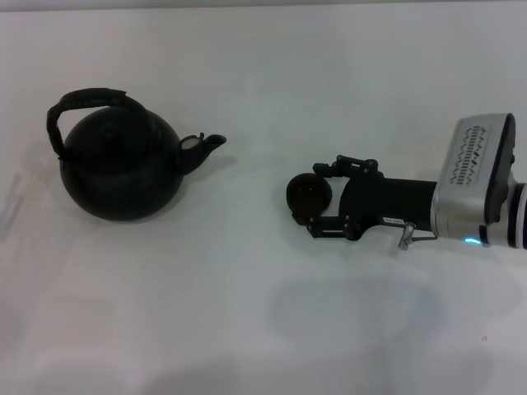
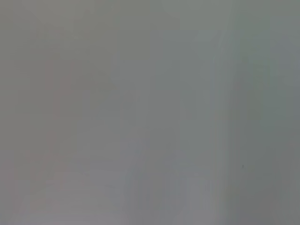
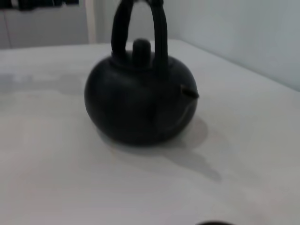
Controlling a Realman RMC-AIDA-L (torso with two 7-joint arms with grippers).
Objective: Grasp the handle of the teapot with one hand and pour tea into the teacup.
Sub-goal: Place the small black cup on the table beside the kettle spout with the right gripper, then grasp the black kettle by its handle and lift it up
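On table: black teapot (image 1: 119,169) (arched handle (image 1: 82,103))

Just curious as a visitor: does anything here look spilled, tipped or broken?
Nothing stands out. The teapot sits upright on the table, lid on, and the right gripper is at the upright teacup. No spill shows.

The teapot (image 1: 121,169) looks matt black, perhaps cast iron, its handle (image 1: 86,100) rougher and wrapped, on a smooth, matt white counter (image 1: 247,313).
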